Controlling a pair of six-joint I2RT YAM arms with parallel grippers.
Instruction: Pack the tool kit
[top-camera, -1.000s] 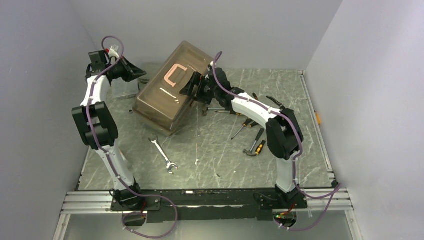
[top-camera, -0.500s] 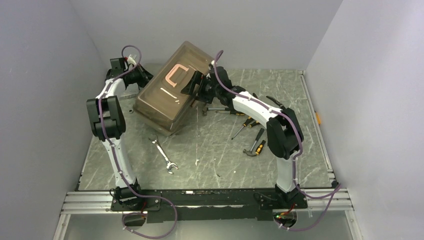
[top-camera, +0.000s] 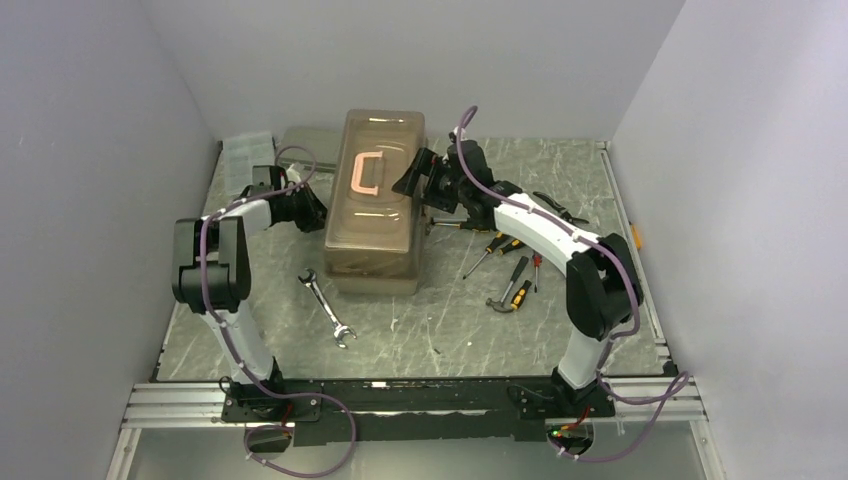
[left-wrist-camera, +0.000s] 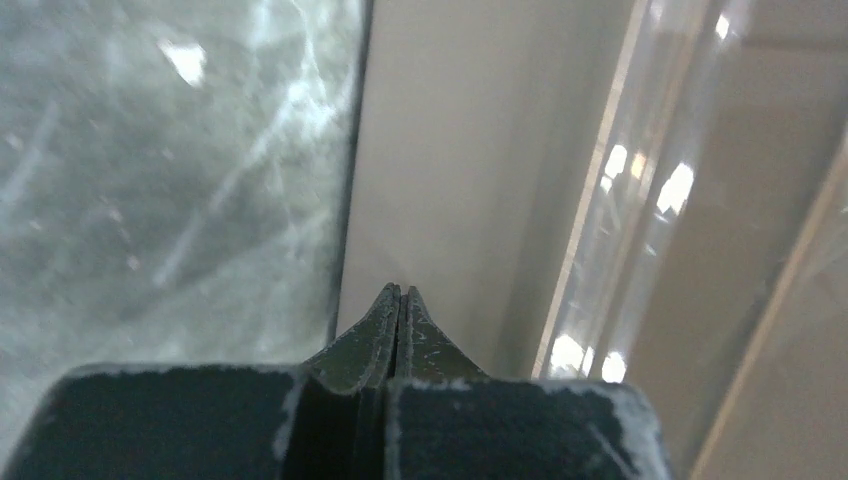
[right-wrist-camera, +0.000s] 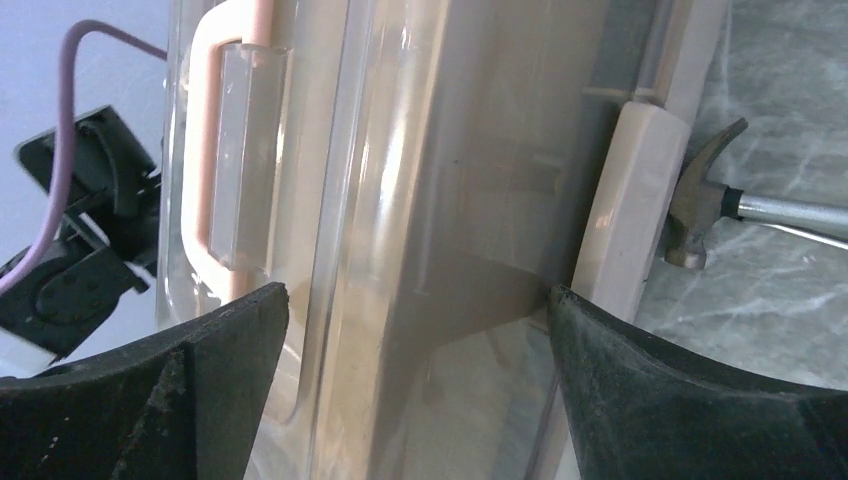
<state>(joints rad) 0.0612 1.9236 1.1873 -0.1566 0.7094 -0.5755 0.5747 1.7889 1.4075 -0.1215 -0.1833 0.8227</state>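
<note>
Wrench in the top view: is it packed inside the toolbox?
No, the wrench lies flat on the table, in front of the toolbox and apart from it.

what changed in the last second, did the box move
The toolbox swung from a tilted diagonal to flat and square on the table. The left gripper, fingers shut, came down from the back corner to the box's left side. The right gripper stayed by the box's right side, open wide. Wrench, screwdrivers and hammer stayed put.

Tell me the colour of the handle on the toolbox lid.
Pink. The handle shows best in the top external view.
</note>
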